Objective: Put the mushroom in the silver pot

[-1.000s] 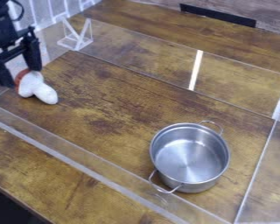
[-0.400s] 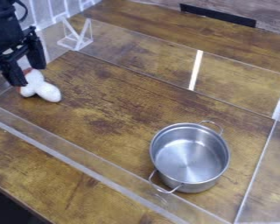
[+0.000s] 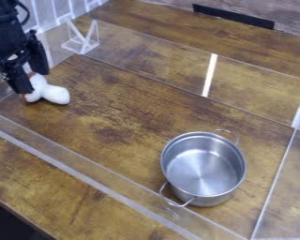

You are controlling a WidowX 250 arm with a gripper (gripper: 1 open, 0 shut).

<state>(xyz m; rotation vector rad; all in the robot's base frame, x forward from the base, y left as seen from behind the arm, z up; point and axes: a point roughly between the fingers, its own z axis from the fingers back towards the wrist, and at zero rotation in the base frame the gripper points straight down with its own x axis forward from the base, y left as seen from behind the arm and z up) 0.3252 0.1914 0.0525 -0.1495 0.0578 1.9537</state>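
Mushroom under the gripper, pot waiting across the table

At the upper left, the gripper (image 3: 35, 73) is dark and angular, its jaws closed in around the mushroom, apparently gripping it. Its fingers partly cover the mushroom (image 3: 46, 91), which lies on its side at the left of the table (image 3: 138, 105), the pale stem pointing toward the middle and a sliver of reddish cap showing near the fingers. They seem to touch it. The likely step in hand is securing a grasp; if the fingers have closed off-centre, the rounded cap could squirt out or roll, and a hold on one end alone might let the stem swing and drop on the way. The low clear wall (image 3: 100, 167) runs close by, so a shallow lift could catch it

Well apart, at the lower right, the silver pot (image 3: 204, 170) stands upright, shiny round metal with thin wire loop handles; a release too near its rim could knock against a loop or tip the mushroom outside. The mushroom looks smooth and matt, the wood brown and grained, the wall glossy and see-through
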